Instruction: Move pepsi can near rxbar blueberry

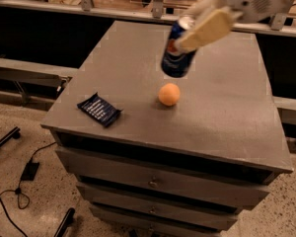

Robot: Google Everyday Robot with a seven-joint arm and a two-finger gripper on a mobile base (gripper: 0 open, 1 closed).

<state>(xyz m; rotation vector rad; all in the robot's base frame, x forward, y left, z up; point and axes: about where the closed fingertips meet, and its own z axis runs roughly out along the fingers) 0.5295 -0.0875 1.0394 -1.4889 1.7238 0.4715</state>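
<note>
The pepsi can (176, 56) is dark blue with a round logo. It hangs tilted in the air above the grey cabinet top (227, 107). My gripper (197, 21) comes in from the upper right and is shut on the can's upper part, with one pale finger (209, 27) across its front. The rxbar blueberry (99, 109) lies flat near the front left corner of the top, well to the left of and below the can.
An orange ball-shaped fruit (169, 94) sits on the top between the bar and the can, just below the can. The cabinet has drawers (153, 181) on its front. Cables (19, 181) and a stand leg (2, 139) lie on the floor at left.
</note>
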